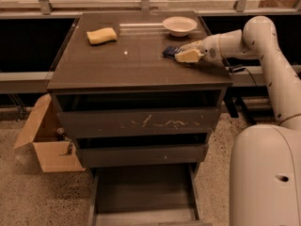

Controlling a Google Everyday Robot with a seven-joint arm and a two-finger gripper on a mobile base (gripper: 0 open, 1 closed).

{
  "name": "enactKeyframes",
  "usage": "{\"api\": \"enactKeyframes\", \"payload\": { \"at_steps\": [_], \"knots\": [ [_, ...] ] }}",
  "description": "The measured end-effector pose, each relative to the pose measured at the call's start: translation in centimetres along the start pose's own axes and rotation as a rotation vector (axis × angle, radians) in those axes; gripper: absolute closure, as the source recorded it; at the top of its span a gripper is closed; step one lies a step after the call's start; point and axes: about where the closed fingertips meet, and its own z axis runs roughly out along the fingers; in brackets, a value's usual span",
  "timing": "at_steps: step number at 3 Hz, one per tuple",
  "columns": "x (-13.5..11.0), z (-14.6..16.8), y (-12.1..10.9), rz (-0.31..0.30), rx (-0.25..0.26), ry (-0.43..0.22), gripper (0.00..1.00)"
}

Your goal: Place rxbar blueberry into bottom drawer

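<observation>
The rxbar blueberry [170, 51] lies on the cabinet top near its right side, a dark navy wrapper partly hidden behind my gripper. My gripper [186, 54] reaches in from the right, low over the top, right at the bar's right end. The bottom drawer [141, 192] is pulled out at the foot of the cabinet, and the part of its dark floor that shows is bare.
A yellow sponge [101, 35] lies at the back left of the cabinet top. A white bowl [179, 26] stands at the back right, just behind the bar. An open cardboard box [47, 138] sits on the floor left of the cabinet. My white base [265, 178] stands at the right.
</observation>
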Motion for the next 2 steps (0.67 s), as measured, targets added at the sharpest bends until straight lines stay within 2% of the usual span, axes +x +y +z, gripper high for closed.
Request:
{"api": "enactKeyframes", "payload": {
  "at_steps": [2],
  "knots": [
    [-9.6,-5.1,5.2,-0.237,0.009,-0.054,1.00]
  ]
}}
